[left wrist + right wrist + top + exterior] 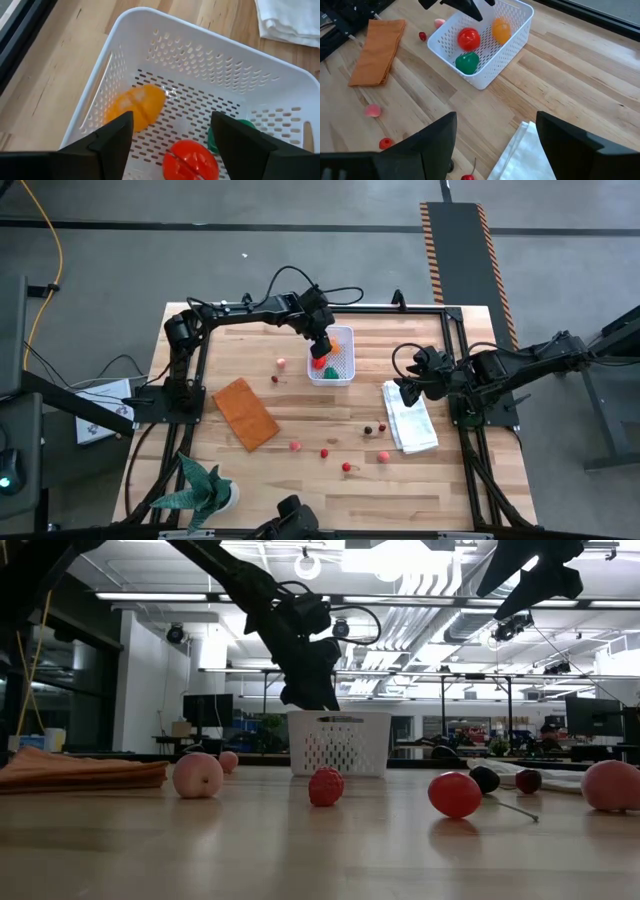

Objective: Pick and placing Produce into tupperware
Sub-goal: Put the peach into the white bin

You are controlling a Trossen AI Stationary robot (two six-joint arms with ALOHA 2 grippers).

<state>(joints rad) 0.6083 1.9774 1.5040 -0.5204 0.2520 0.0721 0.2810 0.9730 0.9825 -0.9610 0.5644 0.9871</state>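
Left gripper (167,137) hung over the tupperware (345,335), fingers spread, holding nothing; right gripper (495,137) waited above the white cloth (411,420), likewise wide and empty. Produce: I judged the loose berries (346,467) light, hard, apt to roll; I would pinch each across its middle.

Three produce pieces (468,39) held in the tupperware (345,370), left gripper (320,348) above it, folded cloth (410,418) laid to its right, berries (324,452) scattered in front.
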